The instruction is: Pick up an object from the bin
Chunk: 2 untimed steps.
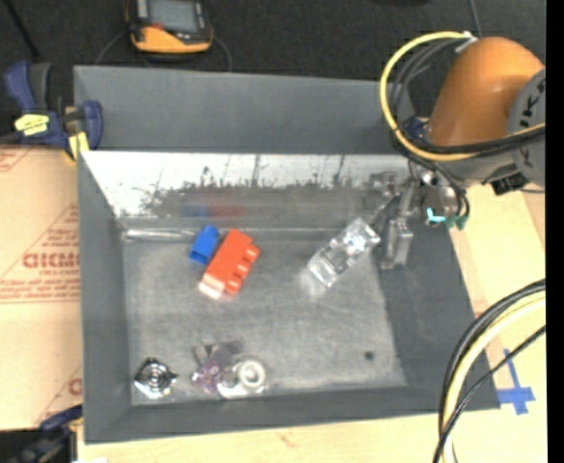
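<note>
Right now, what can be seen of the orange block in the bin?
The orange block looks like a plastic toy brick, with bumps along its right side and a paler patch at its lower left end. It lies on the bin floor, left of the middle, turned diagonally. A smaller blue block sits against its upper left edge. The gripper is well to its right, apart from it.
</note>
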Motion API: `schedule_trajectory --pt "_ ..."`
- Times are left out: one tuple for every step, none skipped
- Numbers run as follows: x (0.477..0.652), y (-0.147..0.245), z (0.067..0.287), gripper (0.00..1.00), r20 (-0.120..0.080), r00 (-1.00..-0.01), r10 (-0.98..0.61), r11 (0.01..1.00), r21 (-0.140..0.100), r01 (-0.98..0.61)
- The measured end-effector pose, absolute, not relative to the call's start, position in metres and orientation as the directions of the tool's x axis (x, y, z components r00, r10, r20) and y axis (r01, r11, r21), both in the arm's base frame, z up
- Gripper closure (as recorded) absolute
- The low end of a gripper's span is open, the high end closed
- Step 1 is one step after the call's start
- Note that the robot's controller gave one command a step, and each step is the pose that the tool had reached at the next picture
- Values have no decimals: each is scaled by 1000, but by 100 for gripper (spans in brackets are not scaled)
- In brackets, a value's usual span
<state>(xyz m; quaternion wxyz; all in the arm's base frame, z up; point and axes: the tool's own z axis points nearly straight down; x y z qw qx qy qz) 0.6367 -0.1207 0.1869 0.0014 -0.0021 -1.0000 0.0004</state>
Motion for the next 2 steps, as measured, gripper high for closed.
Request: schedule_trajectory --pt "636 -87 272 0 -13 -994 -110 994 -3 -110" --pt "635 -88 102 0 2 -984 -177 984 0 -177"
